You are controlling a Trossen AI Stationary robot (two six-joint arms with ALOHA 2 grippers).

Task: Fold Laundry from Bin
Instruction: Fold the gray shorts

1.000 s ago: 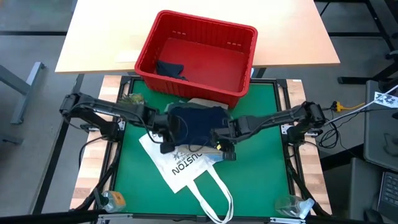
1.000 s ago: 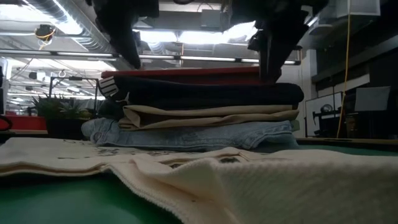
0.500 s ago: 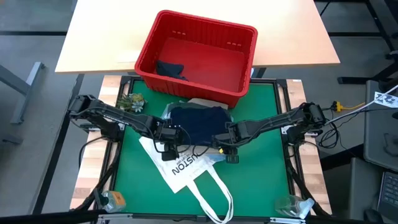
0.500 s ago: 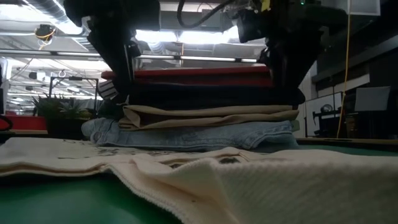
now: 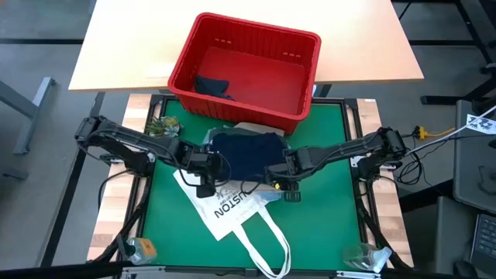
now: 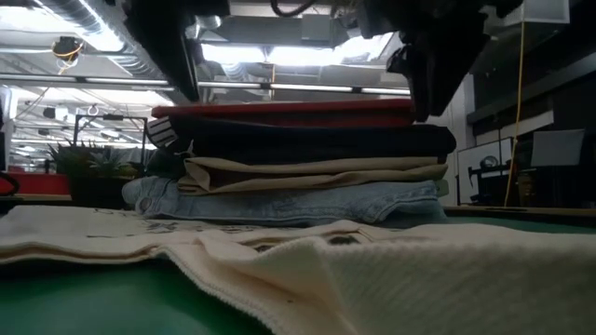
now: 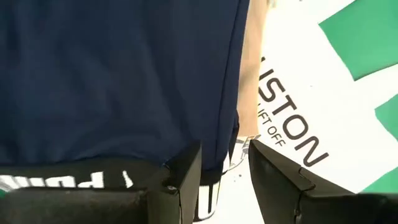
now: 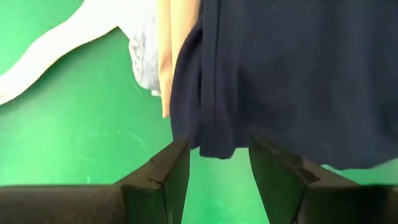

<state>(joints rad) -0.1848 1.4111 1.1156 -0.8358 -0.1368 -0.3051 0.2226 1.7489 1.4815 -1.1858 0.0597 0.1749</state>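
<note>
Both my grippers, left [image 7: 225,171] and right [image 8: 219,168], hang with fingers apart, empty, over the navy shorts [image 5: 246,152] topping the stack.

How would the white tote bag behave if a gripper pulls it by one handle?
The tote bag would probably stretch and drag limply, since it lies flat and creased. It likely resists at first, because the garment stack rests on part of it; that stack might shift or topple.
</note>
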